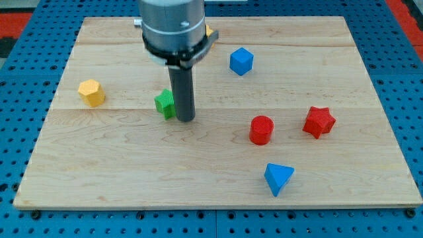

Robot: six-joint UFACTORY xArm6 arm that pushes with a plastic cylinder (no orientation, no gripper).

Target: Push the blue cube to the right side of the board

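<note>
In the single camera view, my tip rests on the wooden board a little left of centre, touching or just beside the green block, which sits at its nine to ten o'clock and whose shape is partly hidden by the rod. There are no jaws here to be apart or together; the arm ends in a plain rod that holds nothing. The blue cube stands in the upper middle of the board, at about one o'clock from my tip and well apart from it, so the tip is below and to the left of the cube, not yet level with its left face. To drive it toward three o'clock I judge the tip must first come up to the cube's nine o'clock side. From the cube toward three o'clock the wood looks open all the way to the board's right edge, and nothing stands in that lane. The red cylinder and red star-shaped block lie lower, at about five o'clock from the cube, with the blue triangular block lower still. A yellow block sits far off at nine o'clock, and a sliver of another yellow block peeks from behind the arm.
</note>
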